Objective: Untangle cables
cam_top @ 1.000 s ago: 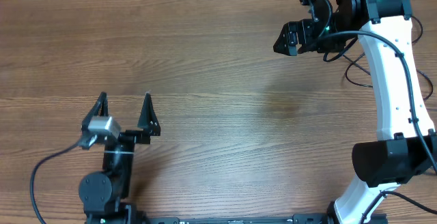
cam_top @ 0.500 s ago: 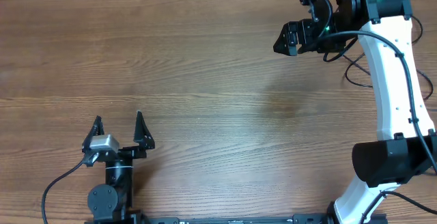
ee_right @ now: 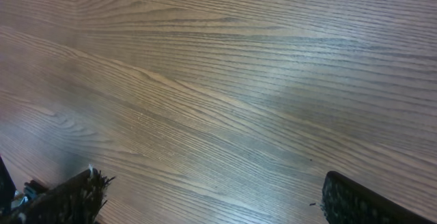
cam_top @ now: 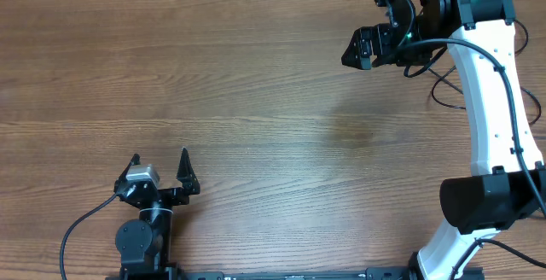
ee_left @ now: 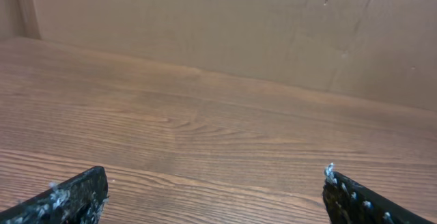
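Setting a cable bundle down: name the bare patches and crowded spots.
Bare wood spans the table from the left gripper, near-left, to the right gripper, far-right. Crowded only along the right edge: the right arm and dark wire loops beside it.

Left pincer [ee_left: 216,177] agape; table [ee_left: 205,115] beneath
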Motion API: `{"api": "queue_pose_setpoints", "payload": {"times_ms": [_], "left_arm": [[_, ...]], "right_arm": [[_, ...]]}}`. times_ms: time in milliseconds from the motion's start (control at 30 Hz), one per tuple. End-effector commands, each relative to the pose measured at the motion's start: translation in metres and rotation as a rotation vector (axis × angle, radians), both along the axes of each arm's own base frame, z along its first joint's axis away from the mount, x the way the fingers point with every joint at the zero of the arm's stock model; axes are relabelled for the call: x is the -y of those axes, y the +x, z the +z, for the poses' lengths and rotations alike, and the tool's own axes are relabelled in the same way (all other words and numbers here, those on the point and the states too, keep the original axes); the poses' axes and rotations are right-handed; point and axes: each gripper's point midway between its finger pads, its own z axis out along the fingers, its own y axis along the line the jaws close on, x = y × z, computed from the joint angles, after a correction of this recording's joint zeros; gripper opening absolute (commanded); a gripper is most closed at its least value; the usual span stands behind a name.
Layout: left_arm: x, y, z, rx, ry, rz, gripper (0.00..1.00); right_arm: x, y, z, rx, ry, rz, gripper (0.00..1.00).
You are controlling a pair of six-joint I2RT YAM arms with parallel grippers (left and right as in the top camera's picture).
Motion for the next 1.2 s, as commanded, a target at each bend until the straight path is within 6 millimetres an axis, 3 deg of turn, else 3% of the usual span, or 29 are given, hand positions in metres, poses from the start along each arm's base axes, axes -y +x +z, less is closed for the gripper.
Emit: {"api": "queue_pose_setpoints", "payload": {"times_ms": [0,1067,1167], "left_arm": [[0.0011,-0.0003,0.0004,0.006,0.010,-0.005,1.00],[0.0010,-0.0003,0.0001,0.005,0.011,-0.004,1.00],[0.0011,-0.0003,0.0002,0.005,0.011,-0.005,0.99]], "right_arm": [[0.0003,-0.0034,0.0139,0.044,0.003,0.007,1.00],[0.0003,-0.0034,0.0139,0.044,0.003,0.007,1.00],[0.0091,-0.0015,0.0105,0.049,-0.050,-0.010,1.00]]}}
